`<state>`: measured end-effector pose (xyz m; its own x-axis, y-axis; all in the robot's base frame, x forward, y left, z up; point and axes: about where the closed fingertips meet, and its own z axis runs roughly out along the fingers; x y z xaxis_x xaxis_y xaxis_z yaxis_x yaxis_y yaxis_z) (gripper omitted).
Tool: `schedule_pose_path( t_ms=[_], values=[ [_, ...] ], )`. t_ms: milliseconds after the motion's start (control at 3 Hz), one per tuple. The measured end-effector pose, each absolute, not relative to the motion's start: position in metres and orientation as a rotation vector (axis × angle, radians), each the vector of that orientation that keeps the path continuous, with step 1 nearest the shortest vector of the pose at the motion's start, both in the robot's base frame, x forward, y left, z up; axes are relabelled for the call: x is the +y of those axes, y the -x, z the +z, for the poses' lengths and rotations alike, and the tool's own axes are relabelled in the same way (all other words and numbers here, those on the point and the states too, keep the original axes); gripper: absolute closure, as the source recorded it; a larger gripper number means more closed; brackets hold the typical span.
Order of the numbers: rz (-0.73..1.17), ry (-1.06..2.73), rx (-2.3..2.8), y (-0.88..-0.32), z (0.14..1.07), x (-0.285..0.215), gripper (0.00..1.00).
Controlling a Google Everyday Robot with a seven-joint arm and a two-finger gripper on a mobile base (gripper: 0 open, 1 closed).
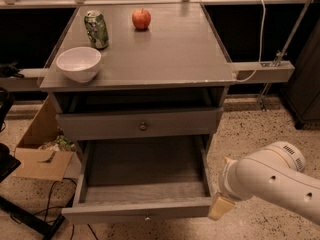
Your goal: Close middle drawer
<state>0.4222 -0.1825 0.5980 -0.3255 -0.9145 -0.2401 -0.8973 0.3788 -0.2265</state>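
Observation:
The middle drawer (pixel 142 209) is pulled far out of the grey cabinet, low in the view. It has a slim grey front panel with a tiny centre knob (pixel 147 216) and a plain flat grey inside with nothing in it. My gripper (pixel 221 207) comes in from the lower right on a white arm (pixel 272 181). Its beige tip is right at the front right corner of the drawer's front panel; I cannot tell if it touches.
Above it, a taller-fronted drawer with a dark round knob (pixel 143 126) is shut. On the cabinet top (pixel 165 59) stand a white bowl (pixel 78 63), a green can (pixel 96 29) and a red apple (pixel 141 19). A cardboard box (pixel 40 156) and cables lie on the floor at left.

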Motion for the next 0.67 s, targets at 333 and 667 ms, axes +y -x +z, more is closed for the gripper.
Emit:
schedule_pose_path(
  t_ms=[333, 667],
  values=[
    [-0.089, 1.616, 2.320, -0.425, 0.586, -0.180, 0.03],
    [-0.010, 1.604, 2.384, -0.401, 0.526, -0.181, 0.25]
  ],
)
